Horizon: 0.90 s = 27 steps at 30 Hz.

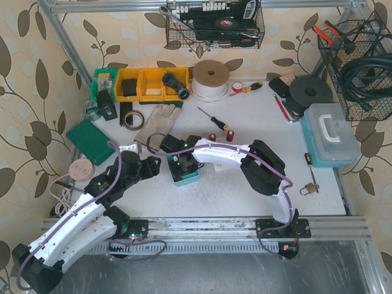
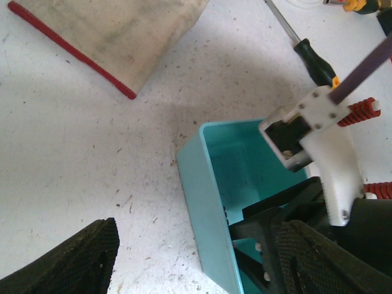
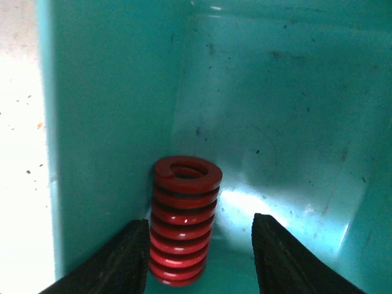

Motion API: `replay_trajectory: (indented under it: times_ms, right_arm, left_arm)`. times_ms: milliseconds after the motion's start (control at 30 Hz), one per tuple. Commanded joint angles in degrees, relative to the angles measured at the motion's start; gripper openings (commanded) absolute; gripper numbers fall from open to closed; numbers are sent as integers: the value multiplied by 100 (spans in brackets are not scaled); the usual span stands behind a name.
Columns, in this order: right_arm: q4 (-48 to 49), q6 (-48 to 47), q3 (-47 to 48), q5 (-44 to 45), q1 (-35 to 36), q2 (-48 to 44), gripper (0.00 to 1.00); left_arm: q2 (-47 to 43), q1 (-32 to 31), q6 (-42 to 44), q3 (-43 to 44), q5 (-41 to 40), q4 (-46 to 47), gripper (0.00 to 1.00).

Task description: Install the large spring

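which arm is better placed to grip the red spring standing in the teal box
Right. The right tool is down inside the teal box, fingers open on either side of the upright red spring. The left tool sits open left of the box, no spring between its fingers.

We see a work glove (image 1: 158,118) lying just left of centre, with yellow bins (image 1: 144,84) and a cord spool (image 1: 211,79) behind it. Black-handled screwdriver (image 1: 215,120) is right of the glove. Green case (image 1: 90,141) at left. Clear toolbox (image 1: 329,135) at right, padlock (image 1: 309,188) near it.
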Motion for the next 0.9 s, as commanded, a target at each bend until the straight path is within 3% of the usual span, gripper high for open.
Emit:
replay_trajectory:
  times_ms: [0,200,533,700,867]
  right_arm:
    - [-135,217,191,212,20,240,48]
    - [-124,312,205,347,-38,456,48]
    - [-24,281,46,354,-230,508,38]
    - [-38,225,21,326,-325,499,16]
    - [-113,157,97,356,-380,395,1]
  left_arm:
    - [184,83,285,218,30,343,75]
    - [550,92,382,369,123,363,73]
    - [495,114,294,288,62,412,73]
    - [508,118,286,294,66,421,72]
    - [403,125,285,241,70,440,72]
